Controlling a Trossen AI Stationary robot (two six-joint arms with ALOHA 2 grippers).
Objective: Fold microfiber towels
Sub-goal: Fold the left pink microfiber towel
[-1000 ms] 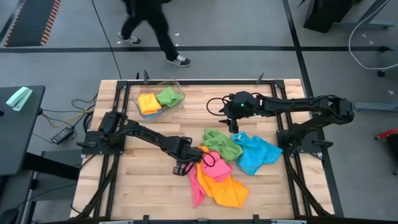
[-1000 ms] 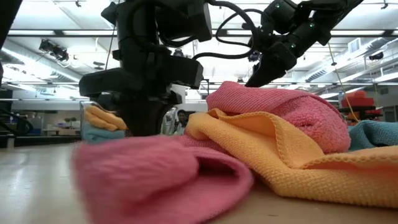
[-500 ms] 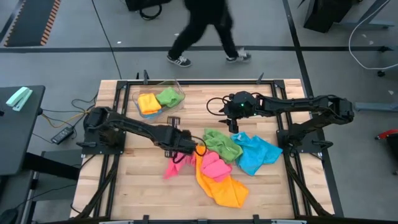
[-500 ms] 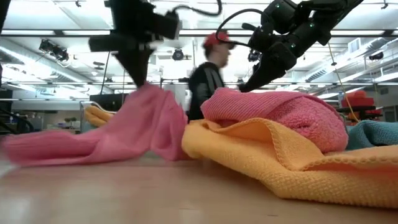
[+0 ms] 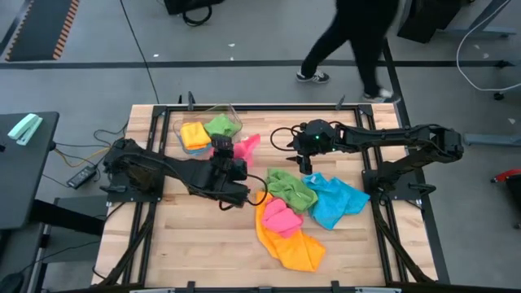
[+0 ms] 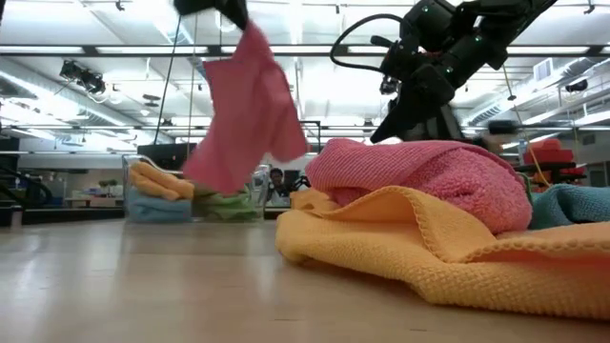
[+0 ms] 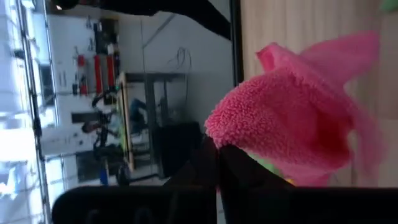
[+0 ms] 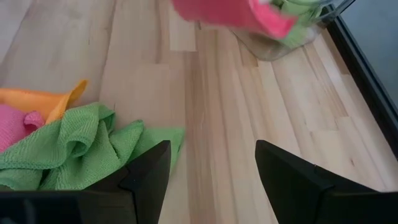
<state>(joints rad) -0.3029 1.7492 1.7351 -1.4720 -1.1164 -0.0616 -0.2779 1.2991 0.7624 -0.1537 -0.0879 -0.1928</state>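
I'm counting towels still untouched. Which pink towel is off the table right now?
The pink towel hanging from the shut left gripper near the bin; the other pink towel lies in the pile.

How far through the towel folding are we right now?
Done: a yellow towel and a green towel sit in the clear bin. In hand: the left end effector is shut on a pink towel, lifted off the table. Left: the crumpled pile, unfolded. The right end effector hovers open.
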